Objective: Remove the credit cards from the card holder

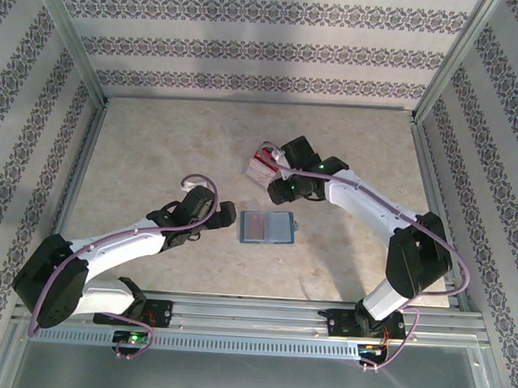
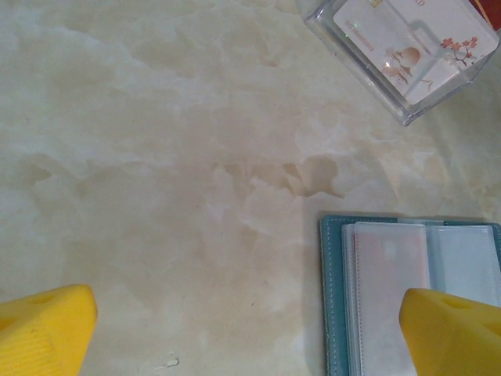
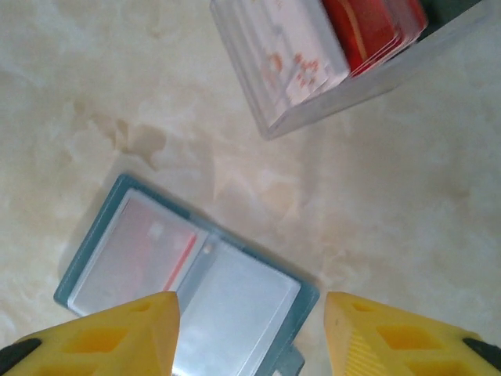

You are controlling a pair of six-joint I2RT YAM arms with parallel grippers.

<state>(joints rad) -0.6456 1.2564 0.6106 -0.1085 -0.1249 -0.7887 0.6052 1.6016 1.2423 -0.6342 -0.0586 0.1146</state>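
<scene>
Card holder (image 1: pixel 266 227), teal-blue folding wallet, lay open on pale marbled tabletop (image 1: pixel 156 152), reddish card (image 3: pixel 149 251) showing inside. Left gripper (image 2: pixel 246 337) gaped wide beside it; right gripper (image 3: pixel 250 333) half open above it; clear plastic box (image 1: pixel 262 166) near

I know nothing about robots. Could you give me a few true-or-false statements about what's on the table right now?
1. The card holder lies open on the table. True.
2. The left fingers grip a card. False: they are open and empty.
3. The clear box holds cards. True.
4. The box sits on the holder. False: bare table lies between them.
</scene>
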